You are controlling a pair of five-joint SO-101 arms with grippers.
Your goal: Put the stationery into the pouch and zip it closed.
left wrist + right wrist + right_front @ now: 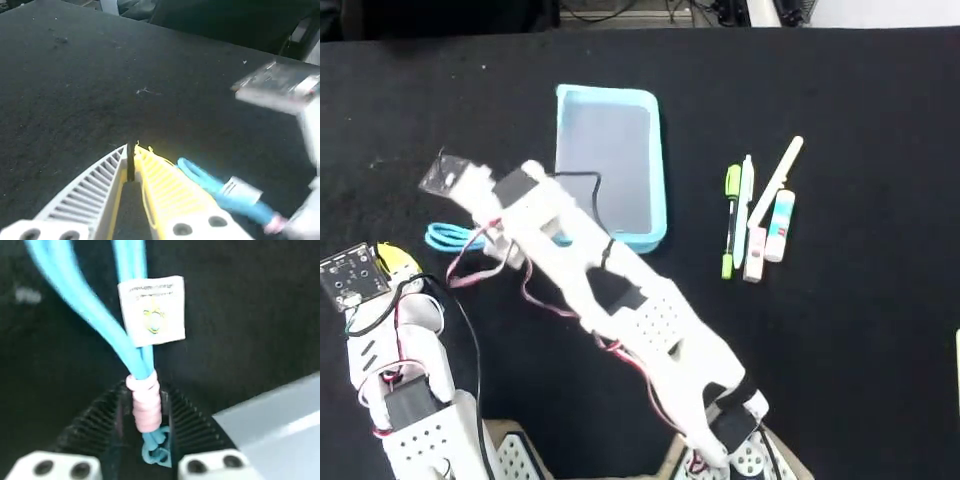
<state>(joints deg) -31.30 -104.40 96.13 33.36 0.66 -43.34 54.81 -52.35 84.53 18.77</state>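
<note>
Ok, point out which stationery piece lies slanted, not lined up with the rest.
The long cream stick: it runs diagonally, while the green pen, white pen and blue-banded glue stick lie roughly parallel.

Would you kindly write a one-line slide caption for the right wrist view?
Right gripper shut on the blue cord at its pink band, white tag attached, over the black table.

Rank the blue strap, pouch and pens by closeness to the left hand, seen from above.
From the left hand:
1. blue strap, right beside it.
2. pouch, mid-table.
3. pens, farthest, on the right.
</note>
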